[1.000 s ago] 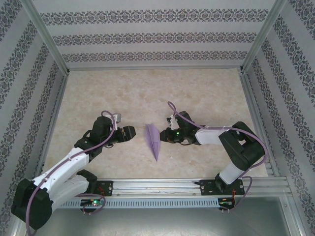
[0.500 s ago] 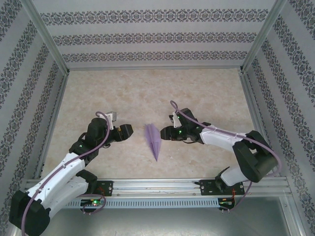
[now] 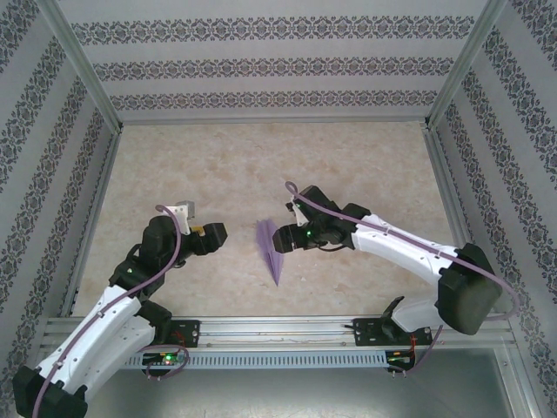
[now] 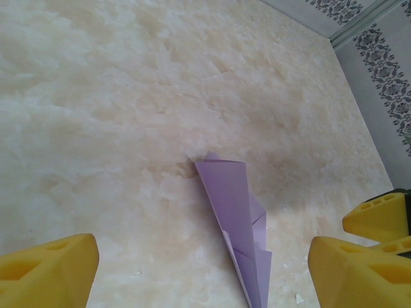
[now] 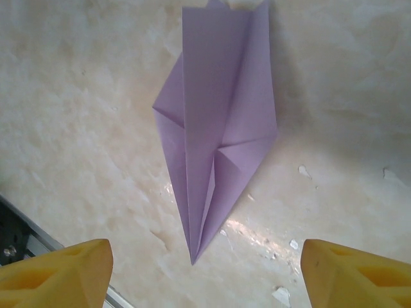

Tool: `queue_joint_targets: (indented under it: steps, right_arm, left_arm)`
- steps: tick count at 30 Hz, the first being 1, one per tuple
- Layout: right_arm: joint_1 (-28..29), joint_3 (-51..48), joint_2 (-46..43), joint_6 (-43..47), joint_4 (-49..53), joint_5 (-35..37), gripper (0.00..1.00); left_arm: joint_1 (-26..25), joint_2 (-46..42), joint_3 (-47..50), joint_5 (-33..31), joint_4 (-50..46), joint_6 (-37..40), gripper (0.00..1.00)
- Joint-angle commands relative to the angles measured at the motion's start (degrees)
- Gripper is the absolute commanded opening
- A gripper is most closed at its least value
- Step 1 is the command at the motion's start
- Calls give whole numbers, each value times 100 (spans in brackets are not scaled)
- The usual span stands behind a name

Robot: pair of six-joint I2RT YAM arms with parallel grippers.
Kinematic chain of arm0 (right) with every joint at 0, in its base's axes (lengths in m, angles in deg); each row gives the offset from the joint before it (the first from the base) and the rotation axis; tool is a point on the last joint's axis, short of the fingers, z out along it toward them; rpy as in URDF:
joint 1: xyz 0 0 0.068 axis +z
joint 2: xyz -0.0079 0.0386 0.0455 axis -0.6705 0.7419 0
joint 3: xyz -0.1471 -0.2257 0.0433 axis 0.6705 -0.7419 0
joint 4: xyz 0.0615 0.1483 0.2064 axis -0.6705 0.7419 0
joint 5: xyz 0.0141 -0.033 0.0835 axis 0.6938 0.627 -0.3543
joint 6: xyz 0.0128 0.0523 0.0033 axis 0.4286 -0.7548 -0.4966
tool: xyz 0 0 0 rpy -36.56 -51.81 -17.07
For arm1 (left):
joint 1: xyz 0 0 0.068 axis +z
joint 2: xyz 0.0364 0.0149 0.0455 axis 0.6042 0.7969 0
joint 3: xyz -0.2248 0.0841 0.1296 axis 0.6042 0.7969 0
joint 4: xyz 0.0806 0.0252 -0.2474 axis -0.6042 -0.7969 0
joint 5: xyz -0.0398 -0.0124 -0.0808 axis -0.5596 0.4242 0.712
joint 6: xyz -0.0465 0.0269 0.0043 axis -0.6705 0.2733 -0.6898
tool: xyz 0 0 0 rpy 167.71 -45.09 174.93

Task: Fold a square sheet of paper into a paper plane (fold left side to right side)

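Right end effector [image 3: 281, 237]: jaws spreading wide, gripping nothing, hanging just over the paper plane [image 5: 215, 122].
Left end effector [image 3: 212, 233]: also widening, empty, backing away leftward.
Location: paper plane is lying released, folded flat on the counter [image 3: 365, 165] between both arms.
Task standing: folding is looking finished; the left arm is probably withdrawing, the right is staying over the plane.

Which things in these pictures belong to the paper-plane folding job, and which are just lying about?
Belonging to the job:
- lavender paper plane, lying flat and folded
- left gripper, open
- right gripper, open beside the plane

Just there:
- marbled table
- small white flecks on the table
- patterned walls
- aluminium rail at the near edge
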Motion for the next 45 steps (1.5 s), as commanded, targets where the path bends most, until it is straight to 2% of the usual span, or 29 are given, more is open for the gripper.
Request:
queue_joint_targets:
  steps: [1, 7, 18, 29, 45]
  right_arm:
    - [223, 337, 369, -93, 472, 275, 77]
    - [494, 860, 1160, -83, 538, 415, 77]
    - [577, 1413, 2169, -127, 630, 543, 71]
    - [630, 1477, 2460, -170, 627, 495, 62]
    - [684, 1556, 2610, -215, 712, 524, 40]
  left_arm:
    - [73, -98, 115, -121, -347, 199, 85]
    - [74, -112, 121, -130, -449, 266, 86]
    - [80, -138, 140, -156, -572, 332, 86]
    - [78, -147, 187, -192, -580, 359, 86]
    - [75, -143, 183, -192, -616, 367, 87]
